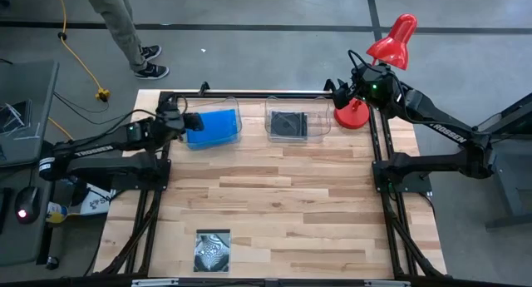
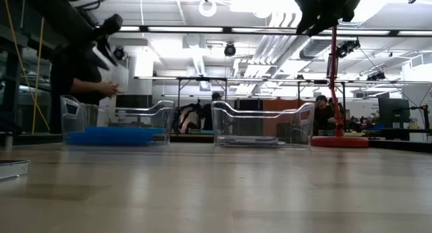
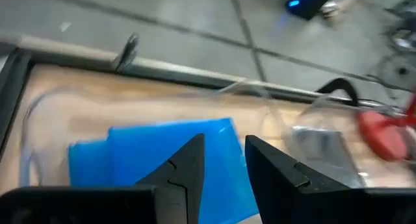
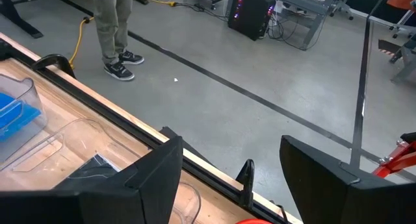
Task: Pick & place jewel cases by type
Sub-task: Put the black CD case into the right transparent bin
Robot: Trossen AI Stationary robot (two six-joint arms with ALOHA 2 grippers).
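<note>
From above, we see the left gripper (image 1: 197, 121) over the blue jewel cases (image 1: 213, 126), jaws parted, holding nothing; the swirl-covered case (image 1: 212, 251) lies well apart (still unsorted). In its wrist view, the right gripper (image 4: 231, 169) gapes empty. We judge fetching that case next.

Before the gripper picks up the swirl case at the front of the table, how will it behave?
The swirl case looks thin and flat, so probably stiff and light. It lies flush on the table, so its edges seem hard to grasp, and it may slide when pushed.
</note>
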